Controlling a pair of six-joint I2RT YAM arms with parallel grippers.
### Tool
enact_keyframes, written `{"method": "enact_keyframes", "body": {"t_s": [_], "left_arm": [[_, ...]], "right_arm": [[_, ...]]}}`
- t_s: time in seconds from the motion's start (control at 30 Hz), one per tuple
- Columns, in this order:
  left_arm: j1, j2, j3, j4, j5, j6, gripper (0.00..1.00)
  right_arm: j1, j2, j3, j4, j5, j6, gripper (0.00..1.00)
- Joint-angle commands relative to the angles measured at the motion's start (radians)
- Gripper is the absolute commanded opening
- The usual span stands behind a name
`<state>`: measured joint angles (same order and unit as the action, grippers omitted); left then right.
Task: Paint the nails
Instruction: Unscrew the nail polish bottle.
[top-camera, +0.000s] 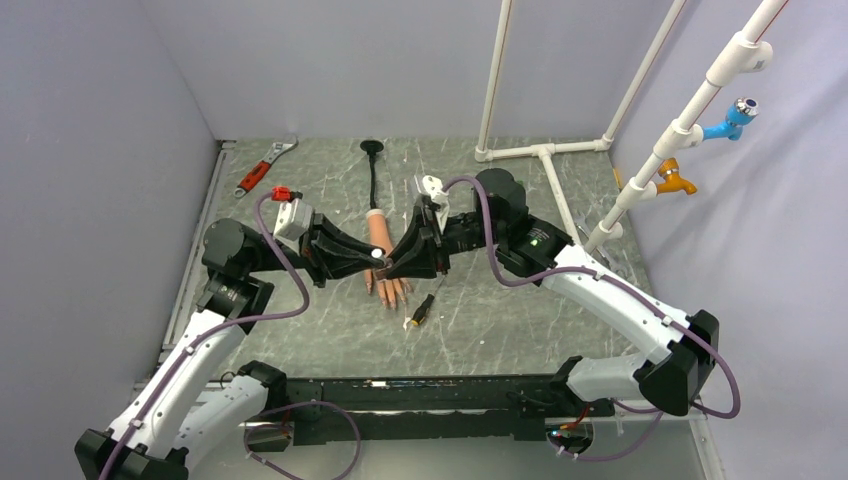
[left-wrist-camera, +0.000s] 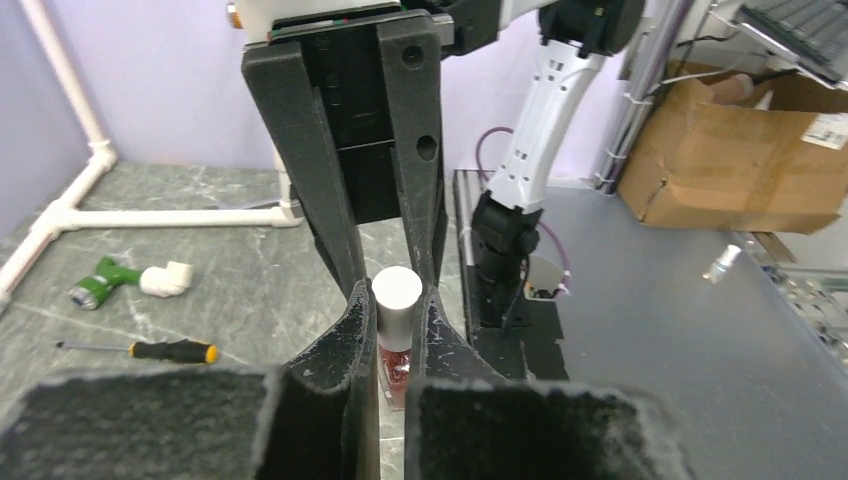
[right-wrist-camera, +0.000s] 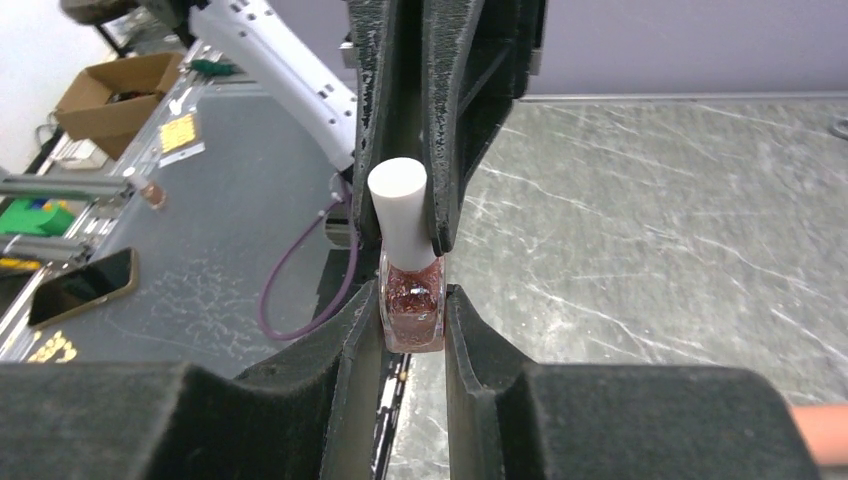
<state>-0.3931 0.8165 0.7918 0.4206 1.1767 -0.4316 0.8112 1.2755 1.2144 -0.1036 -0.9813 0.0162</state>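
Note:
A nail polish bottle of glittery red glass with a white cap is held above the table between both grippers. My left gripper is shut on the white cap. My right gripper is shut on the glass body. In the top view the two grippers, left and right, meet tip to tip over the peach mannequin hand. Its fingers point toward the arms' bases. Its black stalk runs to the back. The nails are too small to make out.
A red-handled wrench lies at the back left. A small black-and-yellow tool lies beside the fingers. A white PVC pipe frame stands at the back right, with a blue tap and an orange tap. A green fitting lies near the pipes.

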Motion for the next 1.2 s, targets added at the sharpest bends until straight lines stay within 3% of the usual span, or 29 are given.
{"method": "enact_keyframes", "body": {"t_s": [0.0,0.33,0.77,1.03,1.17], "left_arm": [[-0.007,-0.014,0.031,-0.098,-0.08,0.086,0.0],[-0.009,-0.011,0.031,-0.167,-0.246,0.112,0.0],[-0.012,-0.035,0.036,-0.216,-0.224,0.174,0.02],[-0.012,-0.034,0.051,-0.254,-0.201,0.196,0.18],[-0.012,-0.033,0.057,-0.272,-0.187,0.2,0.44]], "right_arm": [[0.001,-0.01,0.025,0.099,0.198,0.043,0.0],[0.053,0.05,0.076,0.07,0.495,0.066,0.0],[0.078,0.058,0.094,0.043,0.546,0.041,0.0],[0.077,0.05,0.094,0.031,0.547,0.037,0.0],[0.077,0.046,0.094,0.017,0.544,0.028,0.0]]}}
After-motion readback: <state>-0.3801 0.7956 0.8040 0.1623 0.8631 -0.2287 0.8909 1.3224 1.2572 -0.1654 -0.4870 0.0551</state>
